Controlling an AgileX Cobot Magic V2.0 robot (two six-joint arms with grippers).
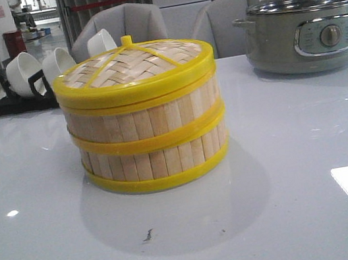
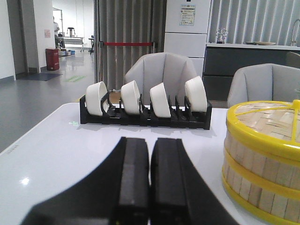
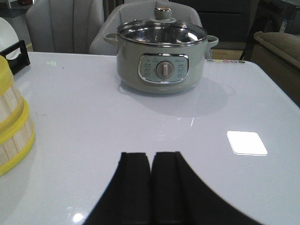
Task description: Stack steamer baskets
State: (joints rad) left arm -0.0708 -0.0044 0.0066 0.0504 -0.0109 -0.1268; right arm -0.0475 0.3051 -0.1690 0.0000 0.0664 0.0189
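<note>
The two steamer baskets (image 1: 152,137) stand stacked one on the other at the middle of the white table, with a woven bamboo lid with a yellow rim and knob (image 1: 133,63) on top. The stack also shows in the left wrist view (image 2: 265,159) and at the edge of the right wrist view (image 3: 11,126). My left gripper (image 2: 150,140) is shut and empty, to the left of the stack and apart from it. My right gripper (image 3: 151,154) is shut and empty, to the right of the stack. Neither gripper shows in the front view.
A grey electric pot with a glass lid (image 1: 303,25) stands at the back right; it also shows in the right wrist view (image 3: 161,56). A black rack with white bowls (image 1: 12,80) stands at the back left, also in the left wrist view (image 2: 145,101). Grey chairs stand behind the table.
</note>
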